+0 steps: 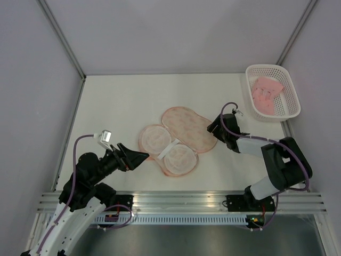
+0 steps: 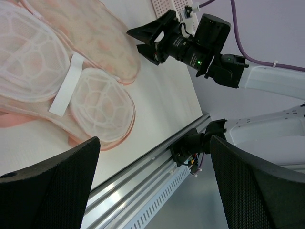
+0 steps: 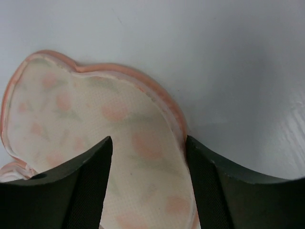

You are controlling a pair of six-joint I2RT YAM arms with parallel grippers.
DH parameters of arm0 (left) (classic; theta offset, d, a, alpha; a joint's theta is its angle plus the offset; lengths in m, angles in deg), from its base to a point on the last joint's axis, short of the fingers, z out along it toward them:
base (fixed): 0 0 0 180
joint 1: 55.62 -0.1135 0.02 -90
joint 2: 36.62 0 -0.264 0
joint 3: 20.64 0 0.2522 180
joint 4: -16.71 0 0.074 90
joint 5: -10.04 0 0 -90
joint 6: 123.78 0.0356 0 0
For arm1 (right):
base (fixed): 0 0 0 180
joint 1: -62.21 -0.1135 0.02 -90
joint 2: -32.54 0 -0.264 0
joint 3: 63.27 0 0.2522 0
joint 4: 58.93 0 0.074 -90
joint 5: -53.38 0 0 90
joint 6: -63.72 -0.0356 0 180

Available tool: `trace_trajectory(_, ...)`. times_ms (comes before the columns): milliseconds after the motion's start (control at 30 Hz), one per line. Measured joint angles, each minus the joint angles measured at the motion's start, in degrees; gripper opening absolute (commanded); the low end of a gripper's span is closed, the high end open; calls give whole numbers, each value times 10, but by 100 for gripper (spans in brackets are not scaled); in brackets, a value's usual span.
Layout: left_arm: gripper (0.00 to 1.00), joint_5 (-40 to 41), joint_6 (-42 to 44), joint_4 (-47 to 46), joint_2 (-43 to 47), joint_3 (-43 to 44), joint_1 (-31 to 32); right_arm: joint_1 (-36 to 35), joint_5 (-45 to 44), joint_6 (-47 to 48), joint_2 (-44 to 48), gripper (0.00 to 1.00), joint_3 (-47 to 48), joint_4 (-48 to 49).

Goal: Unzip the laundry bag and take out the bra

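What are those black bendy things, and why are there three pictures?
Those are two robot arms, bolted to the near edge of a white table. Each ends in a claw with two fingers. One picture is taken from above. The other two come from little cameras on the arms' wrists, so you see each claw's own fingers up close.

In the middle lies a flowery laundry bag, zipped open like a book, with two round white cups inside. In the corner, a white plastic basket holds a pink bra.

The left claw is wide open beside the bag and holds nothing. The right claw is at the bag's edge, one finger on each side of the top flap; it has not pinched yet.
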Motion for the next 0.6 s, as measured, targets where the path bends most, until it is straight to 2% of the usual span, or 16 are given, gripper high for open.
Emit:
trace_trajectory(100,100,9,0,11,7,0,0,1,27,5,-40,57,22,29)
trace_trajectory(200,100,13,0,20,9,0,0,1,53,14,-68,20,35,44)
trace_trajectory(233,100,14,0,21,9,0,0,1,56,19,-74,1,35,46)
trace_trajectory(433,100,20,0,23,9,0,0,0,62,35,-54,0,23,18)
trace_trajectory(600,99,24,0,25,19,0,0,0,57,50,-9,0,9,-41)
